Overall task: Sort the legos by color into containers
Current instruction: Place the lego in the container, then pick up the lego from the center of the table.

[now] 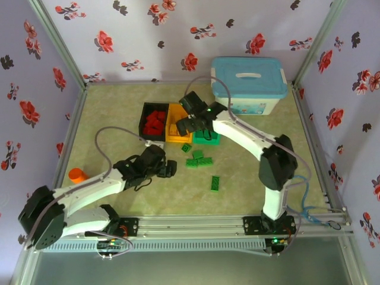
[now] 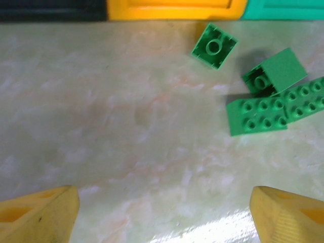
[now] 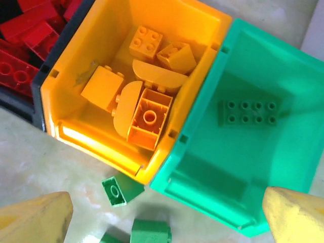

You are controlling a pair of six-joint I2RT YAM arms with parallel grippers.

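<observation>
Containers stand touching in a row at mid-table: black bin (image 1: 144,113), orange-yellow bin (image 3: 96,144), green bin (image 3: 212,172). The black bin holds red bricks (image 1: 155,122). The orange-yellow bin holds yellow-orange bricks (image 3: 149,117). One green eight-stud brick (image 3: 250,112) lies flat on the green bin floor.

Right gripper (image 3: 167,200) hangs above the seam between the orange-yellow and green bins, with its fingers spread wide and nothing between them.

Left gripper (image 2: 164,197) is positioned over bare tabletop just in front of the bins, fingers wide apart and empty.

Loose green bricks lie on the table near the bins: a square brick (image 2: 214,45), a tilted brick (image 2: 275,72), and two studded bricks end to end touching the tilted brick. A further green brick (image 1: 215,183) lies apart, nearer the arm bases.
</observation>
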